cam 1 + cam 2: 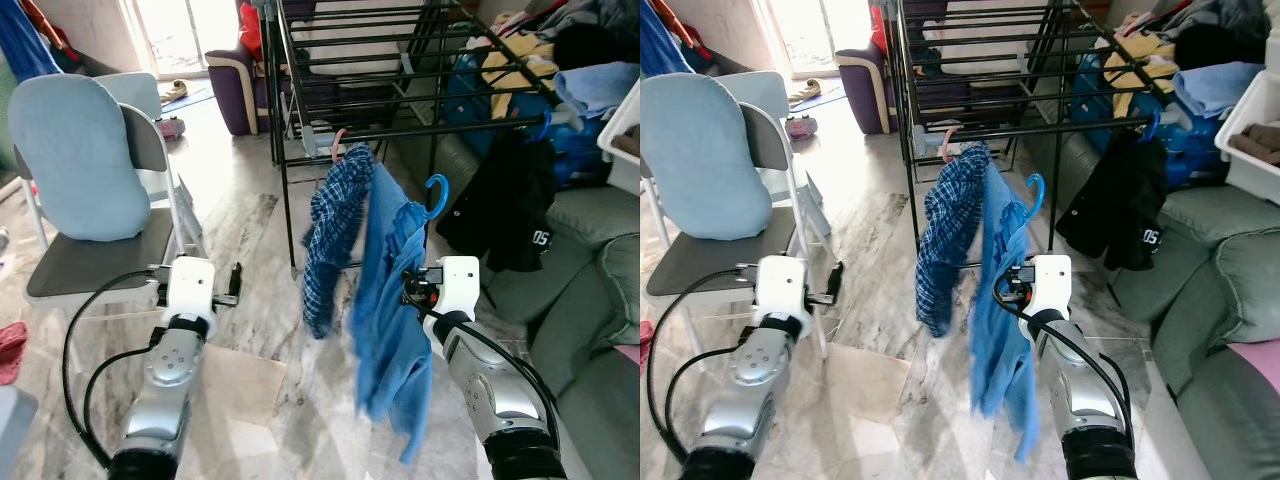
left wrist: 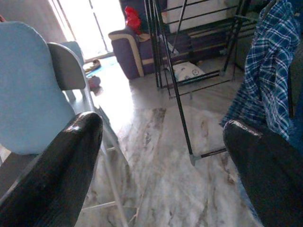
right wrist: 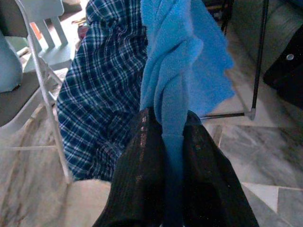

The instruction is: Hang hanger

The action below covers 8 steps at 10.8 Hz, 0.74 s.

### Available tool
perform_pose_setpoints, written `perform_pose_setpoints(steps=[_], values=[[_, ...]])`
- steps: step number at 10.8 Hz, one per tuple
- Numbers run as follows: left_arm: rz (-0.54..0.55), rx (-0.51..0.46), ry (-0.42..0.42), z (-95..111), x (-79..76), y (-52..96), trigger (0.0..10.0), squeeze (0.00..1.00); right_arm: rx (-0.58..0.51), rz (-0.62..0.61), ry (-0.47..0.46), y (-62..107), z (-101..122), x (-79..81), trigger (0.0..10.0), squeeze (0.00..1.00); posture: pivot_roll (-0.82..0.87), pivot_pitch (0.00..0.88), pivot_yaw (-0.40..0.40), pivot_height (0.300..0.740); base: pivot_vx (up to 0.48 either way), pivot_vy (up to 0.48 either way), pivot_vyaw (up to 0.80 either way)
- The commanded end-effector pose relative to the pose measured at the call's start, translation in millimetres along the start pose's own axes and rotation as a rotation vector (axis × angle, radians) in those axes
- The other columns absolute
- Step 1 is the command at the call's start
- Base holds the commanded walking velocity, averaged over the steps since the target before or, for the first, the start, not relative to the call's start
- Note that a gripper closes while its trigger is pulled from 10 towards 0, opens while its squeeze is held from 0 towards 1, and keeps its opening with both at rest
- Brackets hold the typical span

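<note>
The right gripper (image 3: 173, 142) is seen clamped on a fold of the blue garment (image 1: 390, 300), jaws closed tight around the cloth; the hanger body itself is hidden inside the fabric. Only the blue hanger hook (image 1: 437, 193) is visible, poking up above the garment, just below and near of the drying rack (image 1: 400, 60) rail, not hooked on it. A blue plaid shirt (image 1: 330, 235) is hung just left of the blue garment, touching it; a pink hook (image 1: 339, 140) is partly seen above it, blurred. The lower hem of the blue garment is motion-blurred.

The left gripper (image 2: 161, 156) is held out low at the left, jaws wide open, nothing between them; marble floor (image 2: 156, 156) is seen past the fingers (image 2: 52, 175).

A black garment (image 1: 500, 205) is hung at the right of the rack, white print reading "05" on it, possibly cut off by a fold. A grey sofa (image 1: 590, 300) is cut off at the right edge. A folding chair (image 1: 100, 250) with a light blue cushion (image 1: 75, 155) is at the left. Clothes piled far right are too jumbled to sort.
</note>
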<state>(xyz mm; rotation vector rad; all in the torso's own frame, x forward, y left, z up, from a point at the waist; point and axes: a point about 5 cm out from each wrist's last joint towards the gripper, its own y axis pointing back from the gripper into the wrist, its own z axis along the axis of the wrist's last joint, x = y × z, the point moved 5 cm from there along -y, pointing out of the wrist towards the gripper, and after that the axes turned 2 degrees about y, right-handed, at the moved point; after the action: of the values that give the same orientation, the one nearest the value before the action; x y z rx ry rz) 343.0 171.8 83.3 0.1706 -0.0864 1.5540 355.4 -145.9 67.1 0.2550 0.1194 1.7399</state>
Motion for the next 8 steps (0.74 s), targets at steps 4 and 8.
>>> perform_pose_setpoints(steps=[4,8], values=[[0.014,0.010,-0.009,-15,-0.1,14.3,10.0,0.00,-0.008,0.073,0.062,11.4,-5,6.4,10.0,0.00,0.01,0.000,-0.002,0.740,0.000,0.000,0.40],[0.054,-0.012,-0.032,-6,7.7,0.0,10.0,0.00,-0.042,0.122,0.093,-0.1,9,15.4,10.0,0.00,0.01,0.000,-0.009,0.740,0.000,0.000,0.80]])
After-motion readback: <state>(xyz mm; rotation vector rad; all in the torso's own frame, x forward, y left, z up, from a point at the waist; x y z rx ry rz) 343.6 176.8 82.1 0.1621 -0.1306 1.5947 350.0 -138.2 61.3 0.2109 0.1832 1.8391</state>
